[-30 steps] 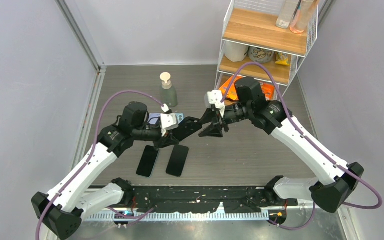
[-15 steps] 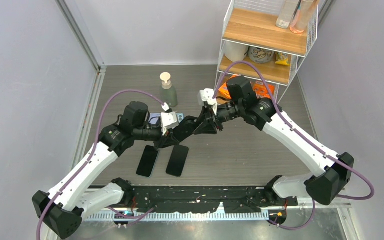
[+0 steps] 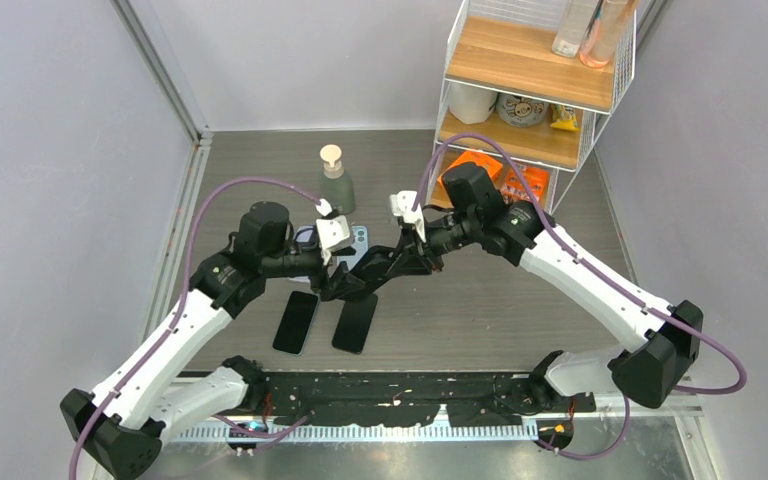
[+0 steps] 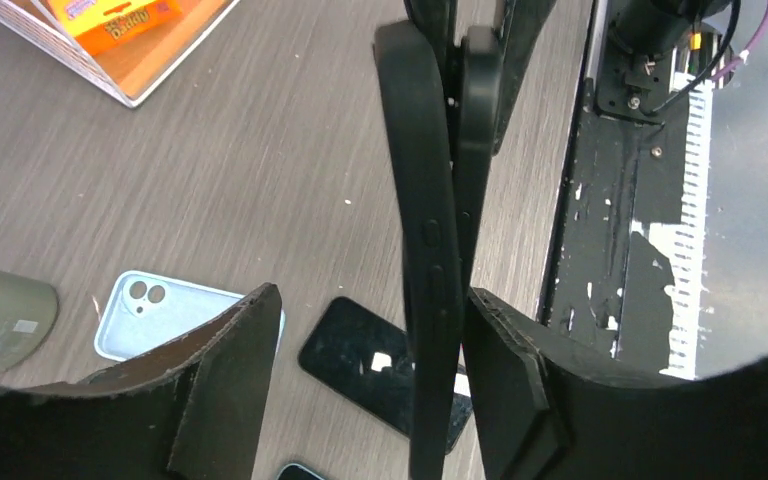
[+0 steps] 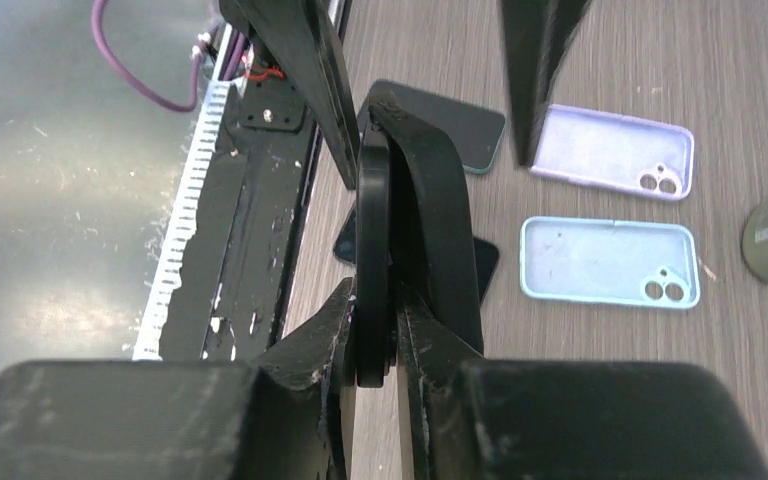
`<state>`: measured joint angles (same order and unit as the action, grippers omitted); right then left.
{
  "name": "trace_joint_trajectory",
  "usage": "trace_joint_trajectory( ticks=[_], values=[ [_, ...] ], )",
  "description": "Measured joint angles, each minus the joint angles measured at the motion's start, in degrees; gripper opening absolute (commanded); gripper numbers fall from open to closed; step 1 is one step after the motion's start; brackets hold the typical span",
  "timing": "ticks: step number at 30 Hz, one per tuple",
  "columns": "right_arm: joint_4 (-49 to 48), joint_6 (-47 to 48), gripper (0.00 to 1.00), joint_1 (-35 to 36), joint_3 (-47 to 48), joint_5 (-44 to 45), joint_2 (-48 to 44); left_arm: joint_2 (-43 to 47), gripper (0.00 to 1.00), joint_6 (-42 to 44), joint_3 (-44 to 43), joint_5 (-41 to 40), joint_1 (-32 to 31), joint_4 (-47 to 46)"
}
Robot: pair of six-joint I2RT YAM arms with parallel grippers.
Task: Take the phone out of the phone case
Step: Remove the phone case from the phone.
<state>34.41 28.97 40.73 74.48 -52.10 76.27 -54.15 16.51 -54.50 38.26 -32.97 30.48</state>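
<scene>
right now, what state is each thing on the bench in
black cased phone: held in the air, case and phone split apart at one end
left gripper: open around it
right gripper: shut on it at the split end
dark phones: lying flat
light blue case: flat, looks empty
purple case: flat, looks empty
pump bottle: upright

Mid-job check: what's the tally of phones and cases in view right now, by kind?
Dark phones lying flat: 2
Empty cases lying flat, one light blue and one lilac: 2
Black cased phone held up in the air: 1
Total: 5
</scene>
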Motion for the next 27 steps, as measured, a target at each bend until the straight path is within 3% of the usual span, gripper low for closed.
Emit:
trace_joint_trajectory(
  ticks=[4,11,18,27],
  values=[
    [2.60,1.49,0.05,0.33,-1.73,2.80,-1.77,1.53,0.84,-0.11,-0.09,-0.83,0.26,-1.62],
    [4.63,4.31,0.05,0.33,-2.62,6.27,-5.49,1.55,0.87,-0.96,-3.78,-0.28,0.55,-0.94],
    [4.72,5.70,0.05,0.35,-3.74,7.10,-6.23,-1.14,0.85,-5.70,-10.25,4.02,0.74,-1.75],
    [4.76,5.97,0.05,0.35,-3.98,7.26,-6.23,-5.68,0.76,-13.97,-10.91,8.94,0.74,-6.21]
  ],
)
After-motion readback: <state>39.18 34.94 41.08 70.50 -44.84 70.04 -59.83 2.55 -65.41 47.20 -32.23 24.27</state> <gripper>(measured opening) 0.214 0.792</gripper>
